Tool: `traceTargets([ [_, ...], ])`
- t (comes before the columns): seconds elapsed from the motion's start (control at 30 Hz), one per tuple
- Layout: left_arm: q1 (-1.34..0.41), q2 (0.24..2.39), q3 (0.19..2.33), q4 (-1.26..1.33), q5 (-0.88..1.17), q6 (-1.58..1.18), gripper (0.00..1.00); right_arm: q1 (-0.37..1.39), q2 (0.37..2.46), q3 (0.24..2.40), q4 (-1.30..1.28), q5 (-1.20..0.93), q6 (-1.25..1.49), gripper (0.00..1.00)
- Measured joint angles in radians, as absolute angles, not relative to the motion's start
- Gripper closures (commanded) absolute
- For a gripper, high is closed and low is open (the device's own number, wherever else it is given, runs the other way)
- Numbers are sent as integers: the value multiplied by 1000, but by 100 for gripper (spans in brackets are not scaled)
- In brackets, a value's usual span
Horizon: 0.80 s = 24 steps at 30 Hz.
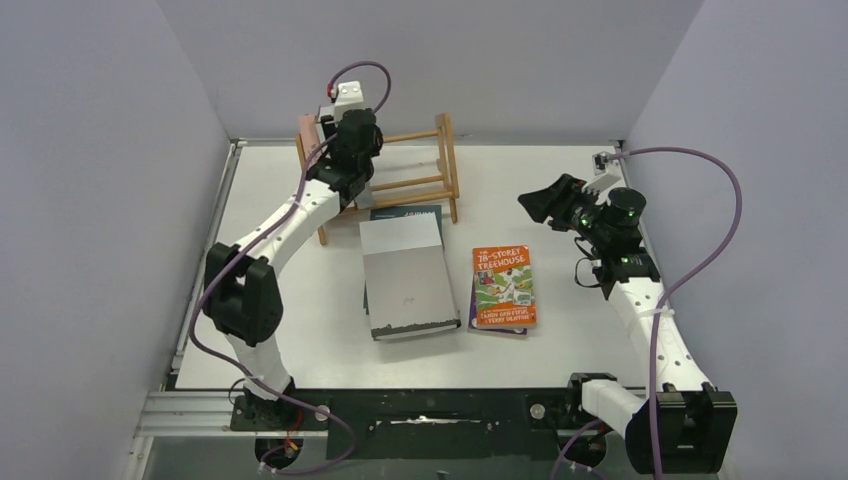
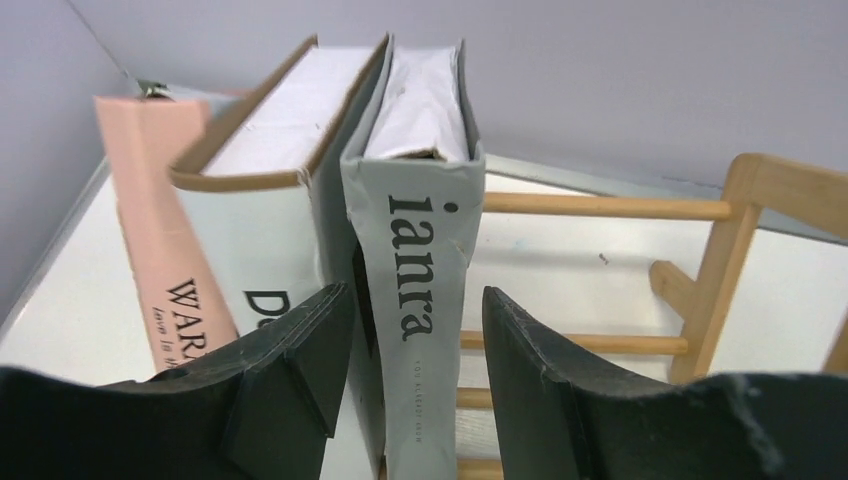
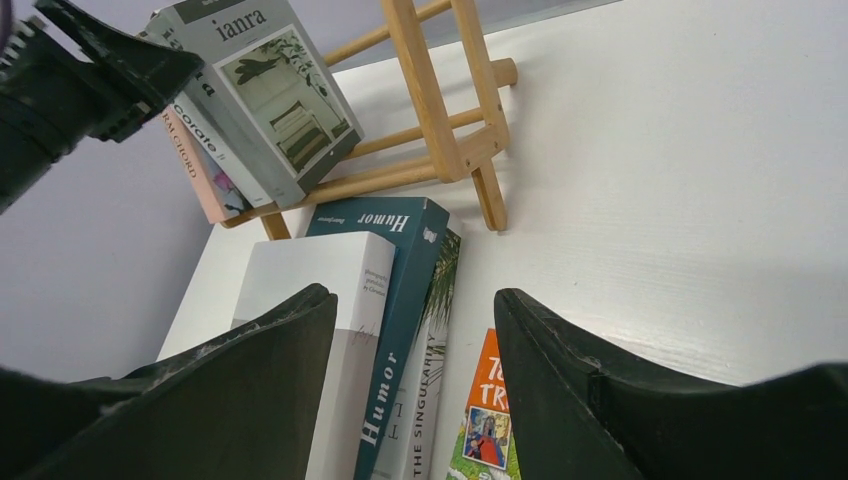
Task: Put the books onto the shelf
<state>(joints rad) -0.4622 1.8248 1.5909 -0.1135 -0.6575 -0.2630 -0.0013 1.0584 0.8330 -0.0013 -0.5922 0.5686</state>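
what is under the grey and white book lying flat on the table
A dark teal "Humor" book, itself lying on a white book with a palm-leaf spine. Most of both covers is hidden.

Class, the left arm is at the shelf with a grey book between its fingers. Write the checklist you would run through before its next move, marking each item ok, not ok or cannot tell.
1. Left end effector not clamped on the grey "ianra" book: ok, fingers apart, gap on one side.
2. Grey book steady on the shelf: cannot tell; it stands against the brown book.
3. Shelf space beside it: ok, bare rails.
4. Right end effector open and empty: ok.
5. All books shelved: not ok; the white book, teal "Humor" and orange paperback lie on the table.
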Motion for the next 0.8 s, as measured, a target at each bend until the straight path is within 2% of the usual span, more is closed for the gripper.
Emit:
traceTargets([
  [0.2, -521, 1736, 1639, -129, -682, -217, 50, 3, 1058, 826, 1, -593, 568, 39],
  [0.27, -558, 1702, 1653, -132, -693, -205, 50, 17, 1060, 822, -4, -589, 564, 33],
  [0.4, -642, 1612, 1652, -156, -698, -227, 50, 108, 1095, 830, -28, -573, 536, 31],
  [0.6, -727, 1377, 1362, -172, -657, -370, 50, 241, 1187, 823, -31, -616, 544, 30],
  [0.8, -783, 1275, 1147, -250, -637, -503, 49, 281, 1240, 752, 33, -685, 587, 25],
])
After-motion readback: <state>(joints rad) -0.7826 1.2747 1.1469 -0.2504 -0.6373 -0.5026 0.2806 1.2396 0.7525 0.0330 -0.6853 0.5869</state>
